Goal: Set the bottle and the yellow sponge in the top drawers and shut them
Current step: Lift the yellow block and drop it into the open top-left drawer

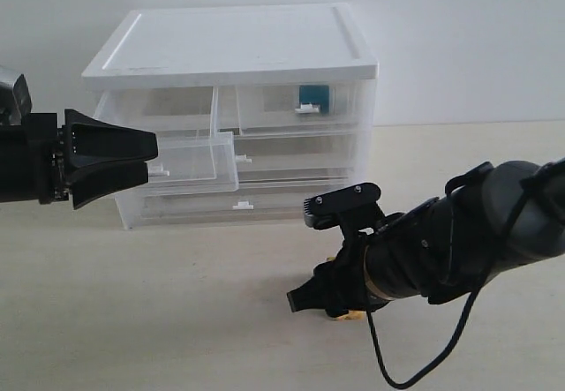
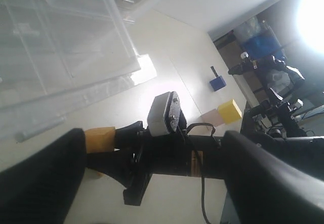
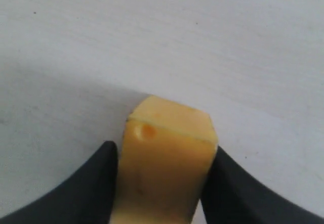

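1 cabinet (image 1: 238,42). 9 o'clock top drawer (image 1: 196,163) was out, 3 o'clock top drawer (image 1: 340,109) shut w/ 1 bottle (image 1: 313,96) inside. Left pincer (image 1: 152,161) gaped fairly wide at the open front. Right pincer (image 3: 163,155) clamped 1 yellow sponge (image 3: 169,125) on surface (image 1: 177,303), 5 o'clock of cabinet.

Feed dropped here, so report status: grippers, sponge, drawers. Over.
Right gripper shut on yellow pitted foam sponge, down by the table. Left gripper open at pulled-out left translucent top drawer. Teal-labelled bottle inside shut right top drawer. Nothing seen blocking.
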